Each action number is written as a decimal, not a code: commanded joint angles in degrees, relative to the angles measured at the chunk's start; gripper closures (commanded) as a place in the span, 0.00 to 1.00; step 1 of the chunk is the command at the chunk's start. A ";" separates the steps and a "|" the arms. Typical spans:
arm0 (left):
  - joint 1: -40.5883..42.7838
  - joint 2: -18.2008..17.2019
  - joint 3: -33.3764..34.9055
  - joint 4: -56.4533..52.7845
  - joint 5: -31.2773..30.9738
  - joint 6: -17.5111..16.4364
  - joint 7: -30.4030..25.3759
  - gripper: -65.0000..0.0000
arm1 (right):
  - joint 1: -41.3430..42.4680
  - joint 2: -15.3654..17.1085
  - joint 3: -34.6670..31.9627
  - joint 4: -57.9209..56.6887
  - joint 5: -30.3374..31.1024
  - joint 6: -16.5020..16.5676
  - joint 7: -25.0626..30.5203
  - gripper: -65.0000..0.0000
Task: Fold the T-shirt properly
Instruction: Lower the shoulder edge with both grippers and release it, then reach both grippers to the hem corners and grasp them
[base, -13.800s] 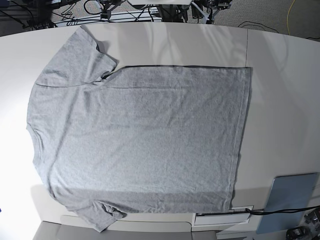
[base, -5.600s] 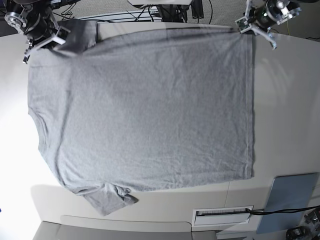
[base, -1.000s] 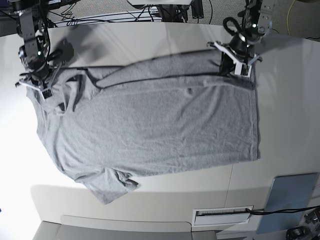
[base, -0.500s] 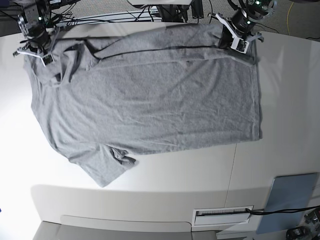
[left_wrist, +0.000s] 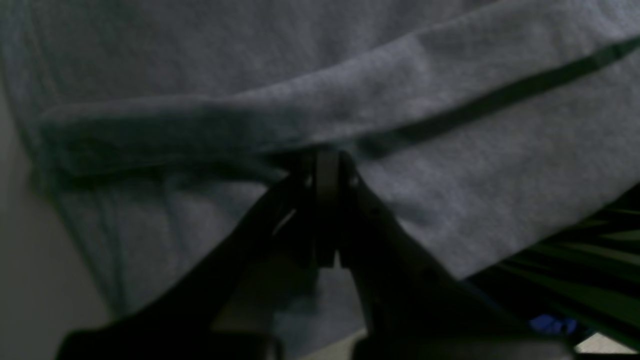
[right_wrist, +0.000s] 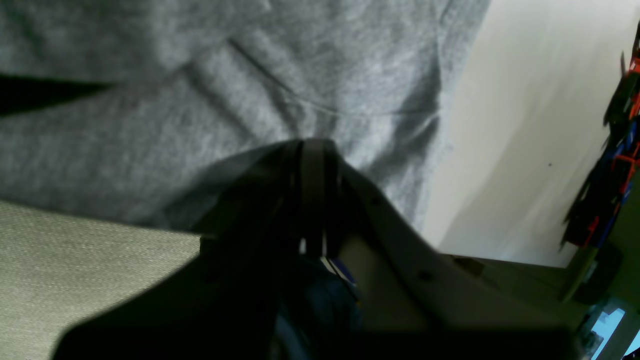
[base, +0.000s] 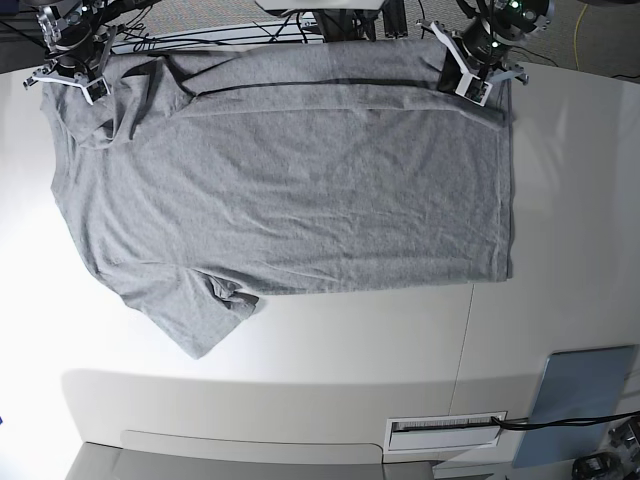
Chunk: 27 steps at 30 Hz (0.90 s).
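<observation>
The heather-grey T-shirt (base: 290, 180) hangs spread from the table's far edge, plain side showing, one sleeve (base: 200, 315) lying crumpled at the lower left. My left gripper (base: 470, 85) is shut on the far right corner of the shirt near its hem; in the left wrist view (left_wrist: 325, 160) its closed fingers pinch a fold of grey cloth (left_wrist: 350, 100). My right gripper (base: 75, 80) is shut on the far left shoulder part; the right wrist view (right_wrist: 312, 150) shows it clamped on grey cloth (right_wrist: 250, 90). No lettering shows.
The white table (base: 400, 360) runs wide in front of the shirt. A grey-blue panel (base: 580, 395) and a slotted white box (base: 445, 430) sit at the front right. Cables and stands (base: 300, 20) lie beyond the far edge.
Both grippers have pulled the shirt's far edge further back and up, drawing the whole shirt away from the front. The cloth has flattened and the sleeve slid back with it.
</observation>
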 joint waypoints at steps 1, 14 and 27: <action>0.50 -0.48 -0.68 1.62 0.20 0.02 -0.90 1.00 | -0.76 0.52 0.17 1.05 -0.07 -0.13 -0.46 1.00; -0.46 -0.46 -11.15 13.00 -0.33 -3.89 1.05 0.99 | 0.20 0.98 0.20 13.49 -8.15 -9.62 -1.03 1.00; -26.49 -0.17 -13.60 -3.87 -6.16 -3.82 6.25 0.55 | 14.34 0.98 1.27 13.44 -7.89 -2.78 -1.92 0.52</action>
